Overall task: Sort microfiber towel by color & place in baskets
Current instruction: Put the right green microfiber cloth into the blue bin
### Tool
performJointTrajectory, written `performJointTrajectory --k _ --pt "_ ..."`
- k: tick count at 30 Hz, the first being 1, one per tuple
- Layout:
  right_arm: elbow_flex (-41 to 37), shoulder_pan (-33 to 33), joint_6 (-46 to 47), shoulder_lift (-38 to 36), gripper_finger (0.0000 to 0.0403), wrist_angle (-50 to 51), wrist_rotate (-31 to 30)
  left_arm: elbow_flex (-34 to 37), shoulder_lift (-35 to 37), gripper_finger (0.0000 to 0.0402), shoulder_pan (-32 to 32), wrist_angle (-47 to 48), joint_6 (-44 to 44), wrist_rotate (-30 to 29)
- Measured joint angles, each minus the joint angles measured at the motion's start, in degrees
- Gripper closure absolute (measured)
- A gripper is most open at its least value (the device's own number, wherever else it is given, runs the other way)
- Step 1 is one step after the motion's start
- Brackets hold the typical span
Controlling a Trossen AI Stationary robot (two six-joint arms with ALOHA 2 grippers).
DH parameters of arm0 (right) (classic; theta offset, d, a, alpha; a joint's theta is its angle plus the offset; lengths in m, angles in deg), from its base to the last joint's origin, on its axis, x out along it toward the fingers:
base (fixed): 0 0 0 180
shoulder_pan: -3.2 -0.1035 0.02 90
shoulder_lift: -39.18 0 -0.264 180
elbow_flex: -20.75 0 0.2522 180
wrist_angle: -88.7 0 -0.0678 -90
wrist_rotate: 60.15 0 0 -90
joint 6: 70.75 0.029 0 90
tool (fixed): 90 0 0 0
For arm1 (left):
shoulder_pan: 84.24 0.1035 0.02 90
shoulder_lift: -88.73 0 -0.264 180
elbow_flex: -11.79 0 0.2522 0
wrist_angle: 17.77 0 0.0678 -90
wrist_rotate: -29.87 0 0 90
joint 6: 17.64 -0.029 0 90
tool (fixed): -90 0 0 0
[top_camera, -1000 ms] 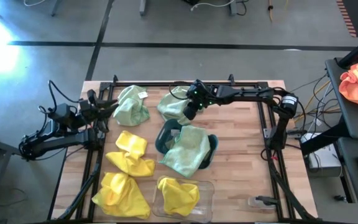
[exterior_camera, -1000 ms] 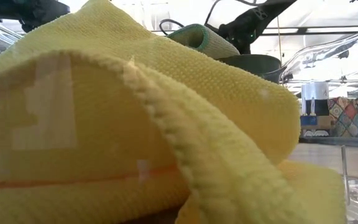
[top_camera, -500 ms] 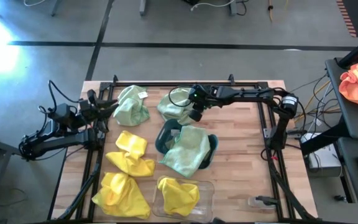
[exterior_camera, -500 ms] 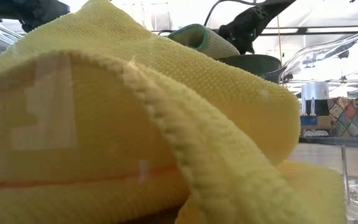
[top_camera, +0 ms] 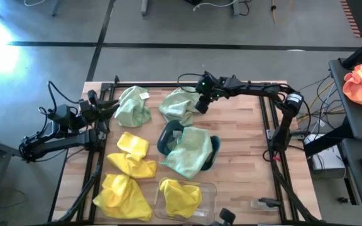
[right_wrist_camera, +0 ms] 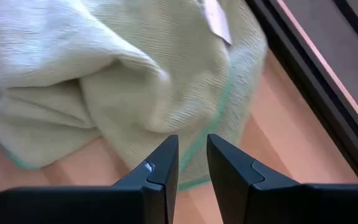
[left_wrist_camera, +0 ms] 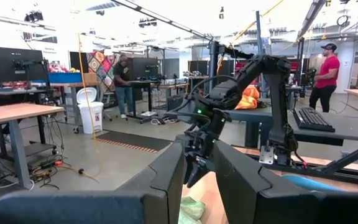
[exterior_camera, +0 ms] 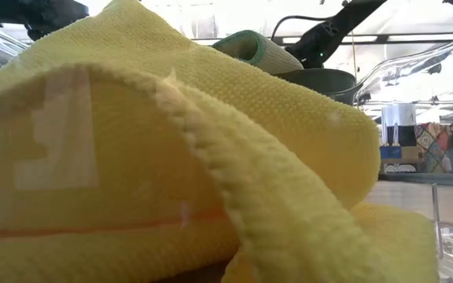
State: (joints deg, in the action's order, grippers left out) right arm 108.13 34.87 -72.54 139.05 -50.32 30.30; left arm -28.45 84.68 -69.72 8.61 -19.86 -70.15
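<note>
In the low view, yellow towel [exterior_camera: 171, 157] hiding table, teal basket [exterior_camera: 321, 79] barely visible

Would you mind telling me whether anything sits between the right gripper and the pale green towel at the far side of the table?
Nothing visible does. The right gripper hangs just over the pale green towel, fingers nearly together and empty, with only bare wooden table beside it. The teal basket lies nearer, already holding one green towel.

right gripper [top_camera: 201, 104] pulled back off the far pale green towel [top_camera: 178, 105], now at its right edge, empty, towel unmoved
</note>
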Motion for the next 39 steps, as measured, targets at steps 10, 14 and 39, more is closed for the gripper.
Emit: performJointTrajectory --k 10,14,39 --pt "-0.1 -0.1 0.7 0.0 0.0282 0.4 3.2 0.0 0.0 0.0327 0.0 0.1 -0.1 -2.1" --pt "-0.1 -0.2 2.9 0.0 0.0262 0.4 3.6 0.0 0.0 0.0327 0.0 0.1 -0.2 -2.1" --pt "1.1 -3.1 7.7 6.3 0.0243 -6.4 9.6 0.0 0.0 0.0327 0.0 0.2 0.2 -2.1"
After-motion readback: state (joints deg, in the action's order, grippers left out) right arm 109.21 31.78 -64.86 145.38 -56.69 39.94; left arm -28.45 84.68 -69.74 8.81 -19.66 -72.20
